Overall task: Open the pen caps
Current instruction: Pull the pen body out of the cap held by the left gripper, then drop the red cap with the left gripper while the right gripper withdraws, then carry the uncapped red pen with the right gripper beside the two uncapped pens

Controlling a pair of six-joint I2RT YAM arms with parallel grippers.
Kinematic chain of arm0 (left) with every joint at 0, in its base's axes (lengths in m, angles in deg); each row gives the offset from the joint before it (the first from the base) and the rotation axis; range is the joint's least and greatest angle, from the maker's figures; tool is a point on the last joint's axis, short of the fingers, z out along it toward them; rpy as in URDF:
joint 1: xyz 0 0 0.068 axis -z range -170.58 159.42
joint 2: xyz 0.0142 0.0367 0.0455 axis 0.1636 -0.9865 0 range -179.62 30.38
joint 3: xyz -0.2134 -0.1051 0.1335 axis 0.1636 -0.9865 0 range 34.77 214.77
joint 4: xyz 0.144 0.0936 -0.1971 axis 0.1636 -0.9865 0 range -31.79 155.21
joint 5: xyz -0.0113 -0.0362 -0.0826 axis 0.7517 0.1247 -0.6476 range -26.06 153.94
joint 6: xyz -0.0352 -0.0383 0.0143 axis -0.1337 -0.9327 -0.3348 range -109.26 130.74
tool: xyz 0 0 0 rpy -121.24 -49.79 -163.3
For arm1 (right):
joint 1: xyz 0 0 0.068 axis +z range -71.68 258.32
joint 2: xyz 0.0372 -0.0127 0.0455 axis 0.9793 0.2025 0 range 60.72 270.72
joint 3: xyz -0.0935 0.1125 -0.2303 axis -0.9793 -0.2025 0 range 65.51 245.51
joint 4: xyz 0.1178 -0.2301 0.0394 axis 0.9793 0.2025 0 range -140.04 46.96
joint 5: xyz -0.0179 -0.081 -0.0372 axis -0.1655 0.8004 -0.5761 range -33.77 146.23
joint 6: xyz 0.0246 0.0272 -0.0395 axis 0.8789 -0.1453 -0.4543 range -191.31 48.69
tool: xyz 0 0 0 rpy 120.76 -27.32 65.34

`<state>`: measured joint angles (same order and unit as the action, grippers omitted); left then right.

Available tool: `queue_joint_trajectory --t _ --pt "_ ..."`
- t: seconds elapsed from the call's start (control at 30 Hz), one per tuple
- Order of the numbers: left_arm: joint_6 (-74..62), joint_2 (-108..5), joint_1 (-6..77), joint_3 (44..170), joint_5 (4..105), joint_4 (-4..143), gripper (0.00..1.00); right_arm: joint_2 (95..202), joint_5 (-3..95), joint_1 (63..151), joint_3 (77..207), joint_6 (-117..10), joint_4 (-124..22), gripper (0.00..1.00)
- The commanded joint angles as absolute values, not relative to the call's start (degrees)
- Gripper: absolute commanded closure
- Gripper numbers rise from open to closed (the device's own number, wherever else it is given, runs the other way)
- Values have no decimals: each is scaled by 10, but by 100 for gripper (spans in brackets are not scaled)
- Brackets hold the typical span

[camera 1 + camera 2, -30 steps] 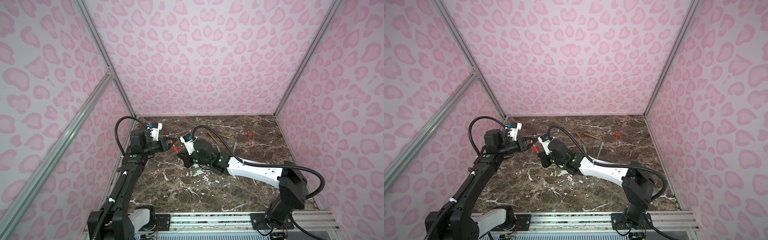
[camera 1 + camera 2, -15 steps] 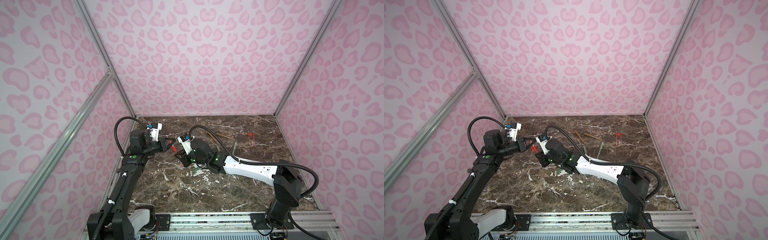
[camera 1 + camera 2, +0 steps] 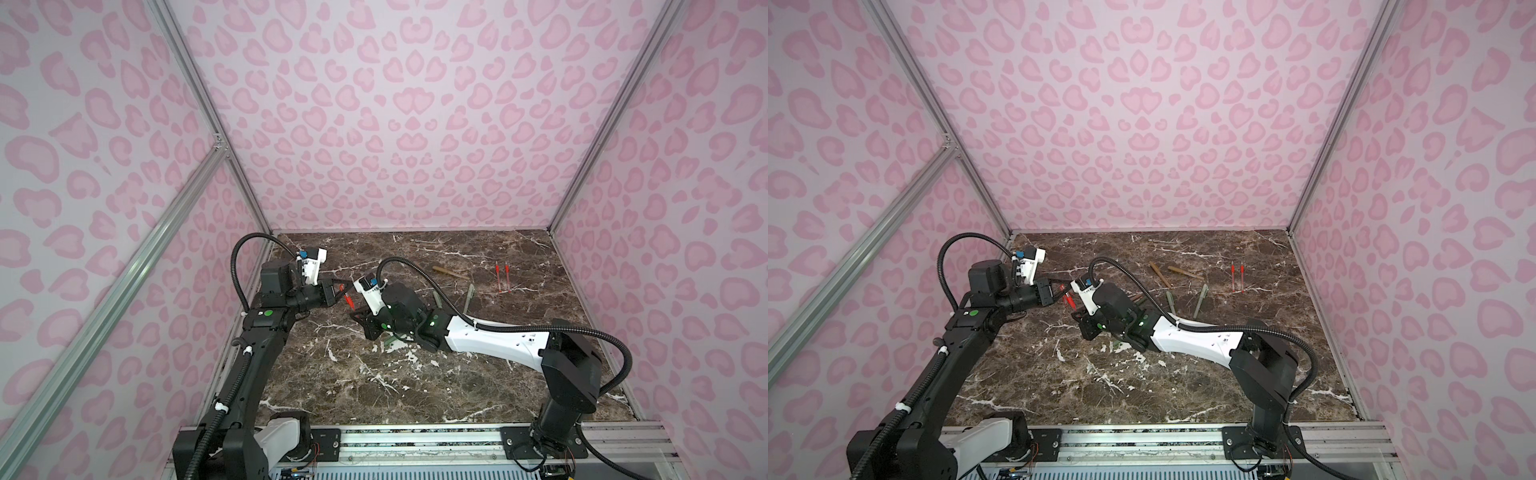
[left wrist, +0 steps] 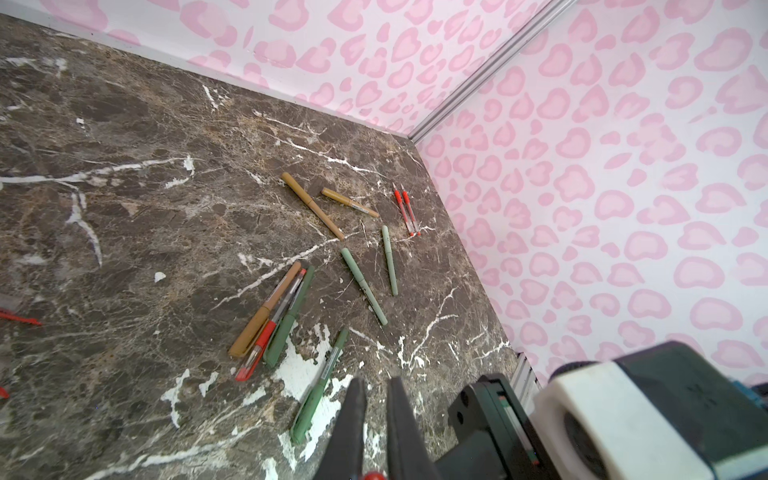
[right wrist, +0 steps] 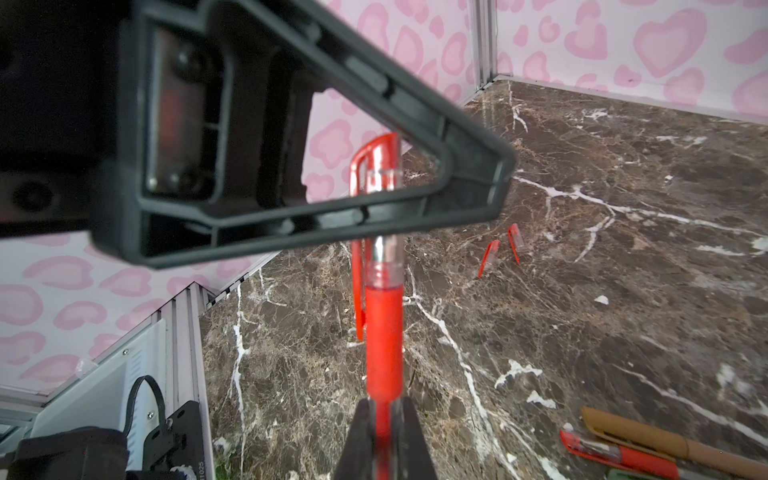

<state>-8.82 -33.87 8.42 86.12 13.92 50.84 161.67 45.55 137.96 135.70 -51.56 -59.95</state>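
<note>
our right pincer is clamped on the barrel of the red pen, our left pincer on its red cap, mid-air between the arms. we judge the uncapping is in hand; next calls for a straight pull apart along the pen.

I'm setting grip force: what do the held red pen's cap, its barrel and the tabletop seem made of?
Cap: glossy plastic, red clip on a see-through sleeve. Barrel: matte red section, possibly rubbery grip; the look leaves it open. Tabletop: brown marble pattern with white veins, slight sheen; stone or printed laminate, cannot tell.
</note>
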Motion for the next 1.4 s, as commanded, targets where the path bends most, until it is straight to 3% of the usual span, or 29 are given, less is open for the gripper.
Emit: queue_joint_trajectory --t 0.0,0.3,0.7,1.37 --pt "-59 -336 77 883 172 531 96 1606 464 1381 1293 -494 -572 100" --pt "-33 -355 60 918 225 491 96 1539 496 1375 1209 -476 -594 100" --pt "69 -491 52 988 465 360 96 1407 546 1305 1168 -456 -469 100" --pt "96 -813 43 1155 542 259 95 1152 577 1139 1054 -463 -310 100"
